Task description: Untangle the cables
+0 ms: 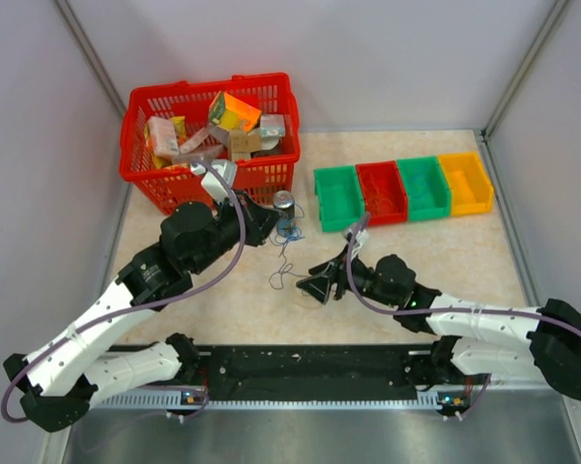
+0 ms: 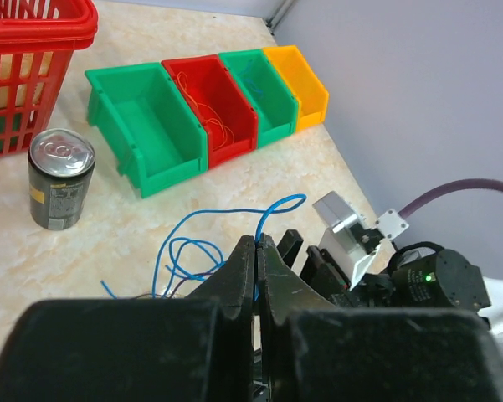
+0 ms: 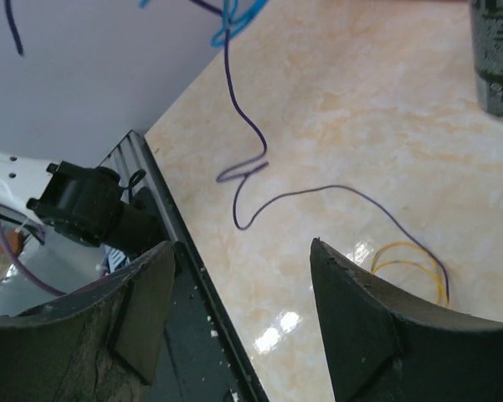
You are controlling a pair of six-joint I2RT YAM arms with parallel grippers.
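Black fingers of the left gripper [image 2: 257, 244] press together, pinching the blue cable [image 2: 289, 198], whose loops we see trailing onto the tabletop [image 2: 84, 260]. Our right gripper [image 3: 243, 249] stands spread, with a purple cable [image 3: 331, 187] lying just beyond it. Farther off, the red bin [image 2: 232, 144] holds an orange-red cable [image 2: 207, 107], and the basket [image 1: 261, 179] holds cartons [image 1: 234, 111].

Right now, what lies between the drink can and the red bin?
A green bin, the end one of the row, sits between the can and the red bin. The left wrist view shows this most clearly, and the top view agrees.
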